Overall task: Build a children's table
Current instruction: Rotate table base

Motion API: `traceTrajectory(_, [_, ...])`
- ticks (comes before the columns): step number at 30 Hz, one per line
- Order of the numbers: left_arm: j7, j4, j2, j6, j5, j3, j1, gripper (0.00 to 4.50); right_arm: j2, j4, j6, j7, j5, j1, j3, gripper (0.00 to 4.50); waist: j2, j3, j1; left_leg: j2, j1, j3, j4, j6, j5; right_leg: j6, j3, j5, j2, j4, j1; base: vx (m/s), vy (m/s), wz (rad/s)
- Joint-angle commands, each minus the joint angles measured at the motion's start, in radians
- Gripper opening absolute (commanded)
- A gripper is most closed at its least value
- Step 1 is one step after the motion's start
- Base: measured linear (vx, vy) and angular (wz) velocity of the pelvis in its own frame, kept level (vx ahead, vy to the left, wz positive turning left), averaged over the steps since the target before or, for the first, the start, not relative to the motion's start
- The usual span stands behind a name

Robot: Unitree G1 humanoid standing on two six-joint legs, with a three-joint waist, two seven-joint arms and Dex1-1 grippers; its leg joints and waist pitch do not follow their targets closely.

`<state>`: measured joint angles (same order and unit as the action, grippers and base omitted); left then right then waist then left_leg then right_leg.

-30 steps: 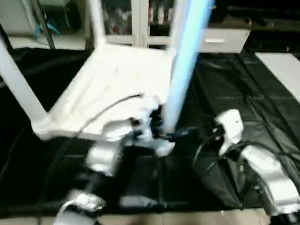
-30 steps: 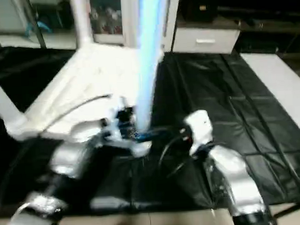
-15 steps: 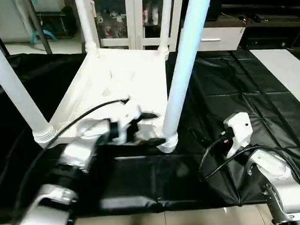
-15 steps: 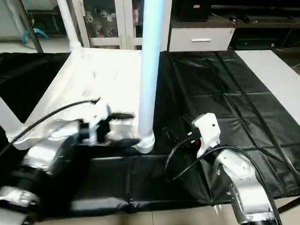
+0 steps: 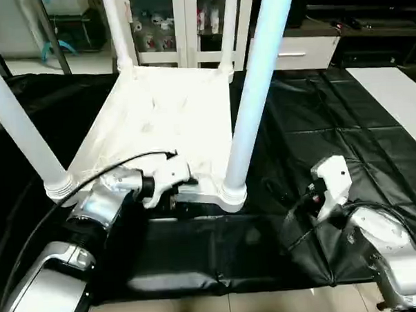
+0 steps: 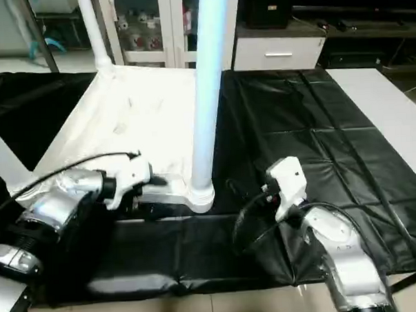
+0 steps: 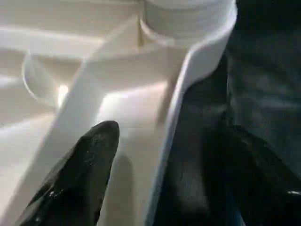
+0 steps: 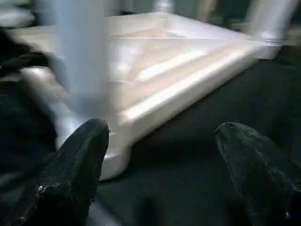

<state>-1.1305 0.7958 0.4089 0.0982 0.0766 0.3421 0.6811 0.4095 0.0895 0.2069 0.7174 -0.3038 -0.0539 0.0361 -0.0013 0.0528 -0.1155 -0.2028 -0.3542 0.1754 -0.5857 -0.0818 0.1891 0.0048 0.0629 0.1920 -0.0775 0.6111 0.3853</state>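
On black mat, L pincer (image 7: 160,174) straddles tabletop (image 5: 158,117) rim w/ fingers apart; R pincer (image 8: 160,165) open

A crinkled black plastic sheet (image 5: 317,123) is covering the floor, its creases running in a loose grid. Pale beige floor tiles (image 5: 221,309) are showing along the sheet's near edge. Lying directly on the sheet is an upside-down white plastic rectangular tabletop (image 5: 161,120) — four long white tube legs are standing upright in its corner sockets, the nearest one (image 5: 250,92) rising out of frame. A flat white board (image 5: 395,96) is lying at the right, overlapping the sheet's edge.
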Motion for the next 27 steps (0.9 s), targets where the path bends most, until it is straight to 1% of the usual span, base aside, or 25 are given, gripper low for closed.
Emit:
traceTrajectory(1, [-0.007, 0.015, 0.000, 0.019, 0.013, 0.009, 0.028, 3.30, 0.034, 0.079, 0.067, 0.087, -0.077, 0.025, 0.025, 3.96, 0.005, -0.061, -0.004, -0.032, 0.008, -0.012, 0.075, 0.026, 0.230, -0.225, -0.048, 0.114, -0.070, -0.067, -0.046, 0.000, 0.000, 0.00])
traceTrajectory(2, [-0.015, 0.020, -0.002, 0.018, 0.008, 0.005, 0.030, 3.16, 0.065, 0.109, 0.091, 0.130, -0.091, 0.040, 0.045, 3.96, 0.004, -0.061, -0.006, -0.033, 0.009, -0.012, 0.076, 0.026, 0.239, -0.225, -0.048, 0.123, -0.070, -0.068, -0.047, 0.000, 0.000, 0.00])
traceTrajectory(3, [-0.018, 0.023, -0.003, 0.018, 0.006, 0.004, 0.031, 2.92, 0.078, 0.119, 0.099, 0.146, -0.095, 0.046, 0.053, 3.96, 0.004, -0.059, -0.007, -0.035, 0.008, -0.012, 0.077, 0.023, 0.247, -0.223, -0.049, 0.141, -0.072, -0.070, -0.046, 0.000, 0.000, 0.00])
traceTrajectory(4, [-0.019, 0.025, -0.004, 0.021, 0.006, 0.003, 0.032, 2.92, 0.089, 0.125, 0.105, 0.160, -0.094, 0.050, 0.062, 3.96, 0.004, -0.059, -0.009, -0.035, 0.008, -0.012, 0.078, 0.018, 0.256, -0.221, -0.049, 0.164, -0.074, -0.072, -0.044, 0.000, 0.000, 0.00])
traceTrajectory(5, [-0.019, 0.026, -0.004, 0.021, 0.005, 0.002, 0.033, 2.88, 0.093, 0.126, 0.105, 0.165, -0.091, 0.050, 0.066, 3.96, 0.003, -0.059, -0.008, -0.035, 0.008, -0.013, 0.078, 0.015, 0.259, -0.220, -0.049, 0.174, -0.074, -0.073, -0.043, 0.000, 0.000, 0.00])
traceTrajectory(6, [-0.019, 0.027, -0.005, 0.022, 0.004, 0.001, 0.034, 2.72, 0.097, 0.127, 0.105, 0.170, -0.088, 0.051, 0.071, 3.96, 0.002, -0.058, -0.008, -0.034, 0.008, -0.013, 0.079, 0.009, 0.265, -0.217, -0.048, 0.197, -0.075, -0.075, -0.042, 0.000, 0.000, 0.00])
traceTrajectory(7, [-0.016, 0.026, -0.010, 0.019, -0.001, -0.005, 0.036, 2.58, 0.093, 0.119, 0.092, 0.164, -0.066, 0.046, 0.079, 3.96, -0.001, -0.058, -0.009, -0.034, 0.009, -0.013, 0.079, 0.005, 0.269, -0.214, -0.049, 0.214, -0.076, -0.077, -0.040, 0.000, 0.000, 0.00])
traceTrajectory(8, [-0.016, 0.026, -0.010, 0.019, -0.001, -0.005, 0.036, 2.49, 0.093, 0.119, 0.092, 0.164, -0.066, 0.046, 0.079, 3.96, -0.001, -0.057, -0.009, -0.034, 0.008, -0.013, 0.079, 0.003, 0.269, -0.214, -0.049, 0.220, -0.077, -0.077, -0.040, 0.000, 0.000, 0.00])
traceTrajectory(9, [-0.016, 0.027, -0.015, 0.016, -0.004, -0.007, 0.036, 2.49, 0.086, 0.110, 0.084, 0.154, -0.054, 0.042, 0.077, 3.96, -0.001, -0.058, -0.009, -0.034, 0.008, -0.013, 0.079, 0.003, 0.263, -0.211, -0.049, 0.222, -0.077, -0.077, -0.040, 0.000, 0.000, 0.00])
traceTrajectory(12, [-0.014, 0.028, -0.021, 0.015, -0.005, -0.010, 0.036, 2.13, 0.078, 0.102, 0.079, 0.142, -0.045, 0.037, 0.072, 3.96, 0.000, -0.060, -0.009, -0.034, 0.006, -0.014, 0.078, 0.004, 0.241, -0.214, -0.048, 0.189, -0.075, -0.073, -0.040, 0.000, 0.000, 0.00])
traceTrajectory(13, [-0.014, 0.029, -0.024, 0.015, -0.003, -0.009, 0.035, 2.06, 0.077, 0.103, 0.083, 0.137, -0.044, 0.035, 0.070, 3.96, -0.002, -0.060, -0.008, -0.034, 0.006, -0.013, 0.077, 0.006, 0.237, -0.217, -0.048, 0.174, -0.074, -0.072, -0.040, 0.000, 0.000, 0.00])
traceTrajectory(15, [-0.011, 0.032, -0.027, 0.013, 0.004, -0.005, 0.034, 1.95, 0.083, 0.106, 0.089, 0.131, -0.048, 0.033, 0.070, 3.96, -0.001, -0.060, -0.010, -0.034, 0.007, -0.012, 0.076, 0.008, 0.231, -0.221, -0.048, 0.161, -0.074, -0.070, -0.040, 0.000, 0.000, 0.00])
traceTrajectory(16, [-0.009, 0.034, -0.030, 0.011, 0.012, -0.001, 0.034, 1.74, 0.089, 0.109, 0.095, 0.127, -0.051, 0.031, 0.070, 3.96, -0.001, -0.060, -0.011, -0.034, 0.008, -0.012, 0.076, 0.010, 0.232, -0.221, -0.049, 0.162, -0.075, -0.071, -0.040, 0.000, 0.000, 0.00])
traceTrajectory(17, [-0.004, 0.039, -0.030, 0.010, 0.027, 0.010, 0.034, 1.74, 0.091, 0.108, 0.097, 0.125, -0.050, 0.029, 0.069, 3.96, 0.000, -0.060, -0.011, -0.034, 0.007, -0.012, 0.076, 0.010, 0.233, -0.220, -0.049, 0.165, -0.075, -0.071, -0.040, 0.000, 0.000, 0.00])
traceTrajectory(19, [0.006, 0.045, -0.028, 0.010, 0.051, 0.027, 0.034, 1.49, 0.093, 0.105, 0.096, 0.121, -0.046, 0.028, 0.068, 3.96, 0.000, -0.060, -0.014, -0.034, 0.008, -0.013, 0.077, 0.007, 0.240, -0.212, -0.049, 0.179, -0.075, -0.073, -0.040, 0.000, 0.000, 0.00])
traceTrajectory(21, [0.011, 0.047, -0.026, 0.011, 0.061, 0.034, 0.034, 1.41, 0.091, 0.105, 0.095, 0.120, -0.043, 0.028, 0.067, 3.96, 0.001, -0.058, -0.014, -0.034, 0.008, -0.013, 0.078, 0.005, 0.248, -0.210, -0.048, 0.189, -0.076, -0.074, -0.040, 0.000, 0.000, 0.00])
traceTrajectory(22, [0.017, 0.050, -0.024, 0.013, 0.071, 0.040, 0.034, 1.21, 0.090, 0.104, 0.094, 0.119, -0.042, 0.028, 0.066, 3.96, 0.000, -0.058, -0.015, -0.034, 0.009, -0.013, 0.078, 0.004, 0.253, -0.206, -0.049, 0.200, -0.075, -0.076, -0.039, 0.000, 0.000, 0.00])
traceTrajectory(24, [0.021, 0.053, -0.019, 0.016, 0.086, 0.050, 0.034, 1.16, 0.087, 0.105, 0.094, 0.119, -0.038, 0.029, 0.065, 3.96, 0.001, -0.057, -0.018, -0.036, 0.011, -0.013, 0.079, 0.001, 0.266, -0.201, -0.050, 0.222, -0.076, -0.078, -0.037, 0.000, 0.000, 0.00])
traceTrajectory(25, [0.025, 0.053, -0.014, 0.018, 0.098, 0.058, 0.034, 1.04, 0.086, 0.106, 0.094, 0.119, -0.037, 0.030, 0.064, 3.96, 0.001, -0.057, -0.021, -0.036, 0.012, -0.013, 0.080, -0.002, 0.272, -0.196, -0.050, 0.235, -0.076, -0.080, -0.036, 0.000, 0.000, 0.00])
traceTrajectory(27, [0.030, 0.054, -0.011, 0.019, 0.107, 0.062, 0.033, 1.04, 0.085, 0.106, 0.095, 0.118, -0.036, 0.030, 0.064, 3.96, 0.001, -0.056, -0.024, -0.036, 0.013, -0.014, 0.081, -0.004, 0.279, -0.191, -0.051, 0.246, -0.077, -0.081, -0.035, 0.000, 0.000, 0.00])
